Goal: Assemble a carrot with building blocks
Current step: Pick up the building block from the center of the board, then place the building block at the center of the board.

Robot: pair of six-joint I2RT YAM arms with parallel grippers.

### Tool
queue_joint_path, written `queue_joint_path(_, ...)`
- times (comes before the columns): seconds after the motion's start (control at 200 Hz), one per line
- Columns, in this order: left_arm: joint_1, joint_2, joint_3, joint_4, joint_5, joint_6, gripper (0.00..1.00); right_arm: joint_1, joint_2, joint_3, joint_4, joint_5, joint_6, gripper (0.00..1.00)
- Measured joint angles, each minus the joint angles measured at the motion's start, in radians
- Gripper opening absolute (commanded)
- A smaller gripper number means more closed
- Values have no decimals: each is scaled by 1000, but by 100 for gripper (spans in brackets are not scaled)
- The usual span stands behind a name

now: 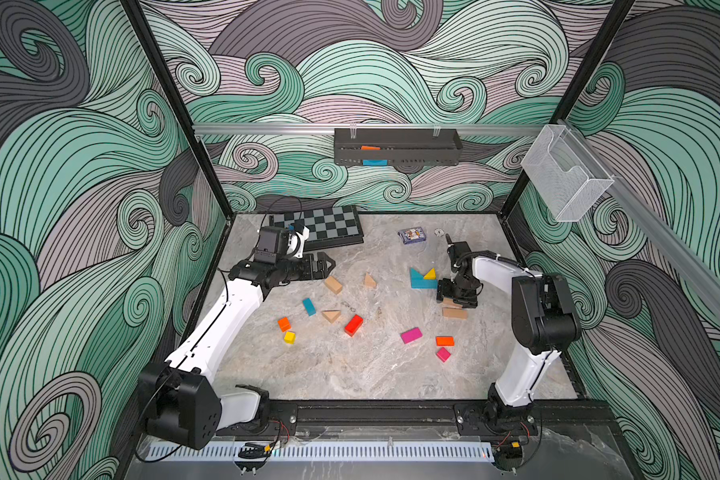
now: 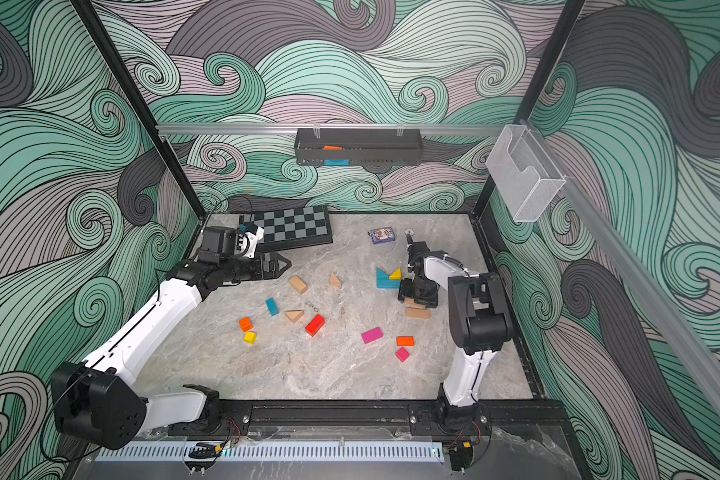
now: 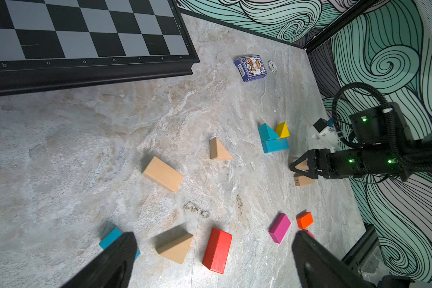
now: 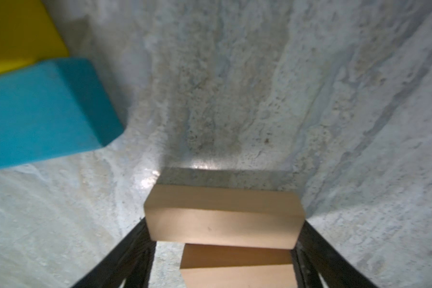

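Chessboard (image 3: 85, 65) border: letters b to h. Tan block (image 3: 306, 180), end face: number 21. Card box (image 3: 251, 68): print illegible.

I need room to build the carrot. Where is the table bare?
Bare: the wide strip between red block, pink block and front rail; also between chessboard and card box. Crowded: around the right gripper, by tan bar and teal blocks.

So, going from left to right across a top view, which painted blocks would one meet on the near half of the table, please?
orange cube, teal bar, red bar, pink bar, orange bar. The yellow cube and pink cube overlap neighbours, so I left them out.
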Motion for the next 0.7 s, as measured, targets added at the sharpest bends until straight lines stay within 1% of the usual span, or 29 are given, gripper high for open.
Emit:
queue_joint_path(0.085,0,3,0,2,0,0,99,2,-1,0,3,1,-7,64)
queue_joint_path(0.105,0,3,0,2,0,0,99,3,-2,0,4,2,-7,61)
queue_joint_path(0.16,0,3,0,3,0,0,98,10,-5,0,3,6,-8,61)
queue_joint_path(0.28,0,3,0,4,0,0,99,45,-29,12,-9,23,-14,62)
queue_joint_path(0.425,0,3,0,7,0,-1,99,114,-55,63,-14,33,-16,63)
queue_joint_path(0.58,-1,3,0,8,0,-1,99,187,-51,81,-15,28,-11,63)
queue_joint_path(0.7,-4,3,0,8,0,-1,99,206,-21,81,-13,23,-5,63)
